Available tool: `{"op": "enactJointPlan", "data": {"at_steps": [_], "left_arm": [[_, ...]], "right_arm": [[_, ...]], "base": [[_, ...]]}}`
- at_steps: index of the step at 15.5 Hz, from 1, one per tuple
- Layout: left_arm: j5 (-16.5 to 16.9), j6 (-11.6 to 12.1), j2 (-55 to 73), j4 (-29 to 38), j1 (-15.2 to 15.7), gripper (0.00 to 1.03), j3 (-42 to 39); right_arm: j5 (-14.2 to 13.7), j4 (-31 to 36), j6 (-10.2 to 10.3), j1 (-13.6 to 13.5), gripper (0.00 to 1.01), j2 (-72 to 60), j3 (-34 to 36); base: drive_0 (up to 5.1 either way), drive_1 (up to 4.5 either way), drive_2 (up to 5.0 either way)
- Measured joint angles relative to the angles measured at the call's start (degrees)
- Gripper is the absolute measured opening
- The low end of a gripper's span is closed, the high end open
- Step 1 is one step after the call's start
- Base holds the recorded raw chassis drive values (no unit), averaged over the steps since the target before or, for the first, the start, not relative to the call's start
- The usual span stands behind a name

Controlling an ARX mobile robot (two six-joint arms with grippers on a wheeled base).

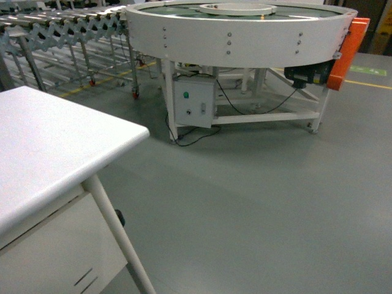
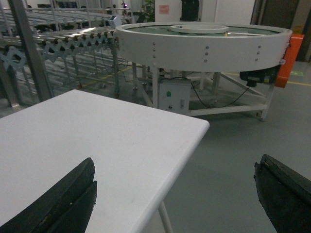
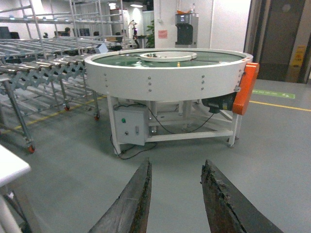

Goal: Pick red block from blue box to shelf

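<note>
Facing a round white conveyor table point(image 1: 239, 30) with an orange guard point(image 1: 349, 52) and a white control box point(image 1: 193, 101), the robot stands beside a white tabletop point(image 1: 49, 147). Left claw point(image 2: 175, 199): spread wide, holding nothing, hanging over the tabletop's corner point(image 2: 194, 127) and the grey floor point(image 2: 228, 160). Right claw point(image 3: 176, 194): partly open with a moderate gap, holding nothing, above the floor. Roller conveyor racks point(image 1: 61, 27) stand at left. Neither the red block nor the blue box appears in any view.

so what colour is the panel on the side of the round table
Orange panel, clearest in the right wrist view.
</note>
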State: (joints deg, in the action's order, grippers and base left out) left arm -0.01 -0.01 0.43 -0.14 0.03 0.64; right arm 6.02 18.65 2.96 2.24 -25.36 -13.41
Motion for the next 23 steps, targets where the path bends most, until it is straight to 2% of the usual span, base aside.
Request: {"op": "enactJointPlan", "data": {"at_steps": [4,10,13,23], "left_arm": [[0.0,0.0,0.0,-0.1,0.0,0.98,0.0],[0.0,0.0,0.0,-0.4,0.0,0.98,0.0],[-0.2,0.0,0.0,-0.1,0.0,0.98,0.0],[0.0,0.0,0.0,-0.1,0.0,0.98,0.0]], "right_arm": [[0.0,0.2,0.0,0.0,0.26,0.0,0.0],[0.0,-0.1,0.0,0.0,0.26,-0.5,0.0],[0.0,0.0,0.0,0.0,0.26,-0.3,0.0],[0.0,0.0,0.0,0.0,0.26,-0.3,0.0]], "base": [[-1.8,2.40,-5.9],[-1.5,0.31,-3.4],[1.1,-3.06,-3.1],[3.2,-3.99,-4.0]]}}
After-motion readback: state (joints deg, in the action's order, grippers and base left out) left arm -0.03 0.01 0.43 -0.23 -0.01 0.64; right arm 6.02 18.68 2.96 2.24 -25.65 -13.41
